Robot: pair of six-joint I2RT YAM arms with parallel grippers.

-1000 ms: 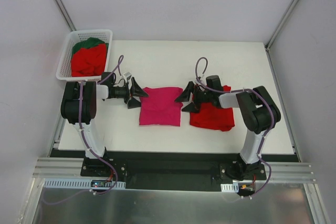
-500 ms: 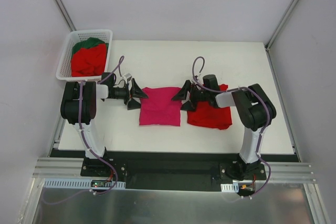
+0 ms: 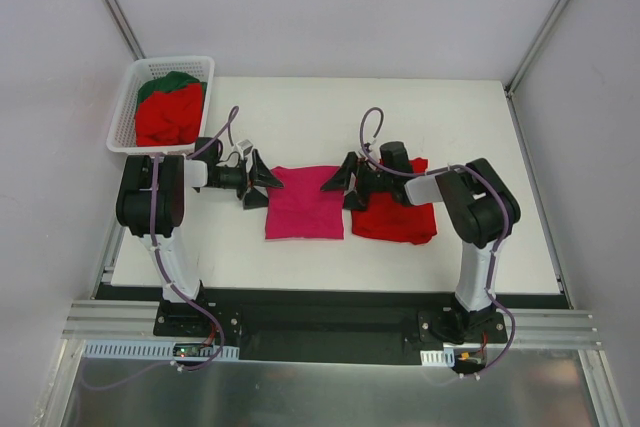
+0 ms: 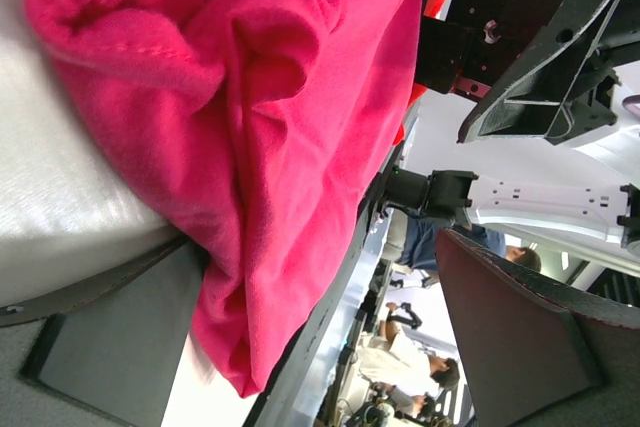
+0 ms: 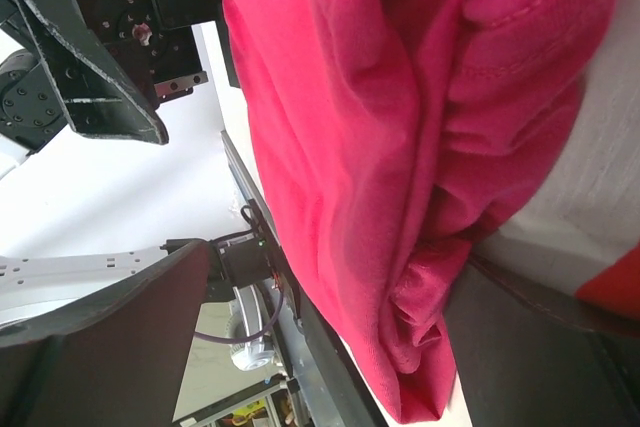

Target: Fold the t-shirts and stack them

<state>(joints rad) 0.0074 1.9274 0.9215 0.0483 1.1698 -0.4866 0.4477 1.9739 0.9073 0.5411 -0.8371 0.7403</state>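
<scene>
The right gripper (image 3: 338,193) has moved to the left during the last second. It now stands at the right edge of the magenta t-shirt (image 3: 304,205), with its jaws spread wide and the shirt's edge between them. The left gripper (image 3: 268,187) has not moved. It waits at the far left corner of the same shirt, also wide open. In both wrist views the pink cloth lies bunched between the open fingers (image 4: 110,337).

The magenta t-shirt lies half folded in the middle of the table (image 3: 440,117). A folded red t-shirt (image 3: 400,222) lies to its right, under the right arm, and it seems to have shifted a little to the left with that arm. 2 more shirts, 1 red (image 3: 168,117) and 1 dark green (image 3: 170,82), wait in the white basket (image 3: 125,97) at the far left.

I judge that both grippers are now placed to pinch the 2 far corners for the next fold.
</scene>
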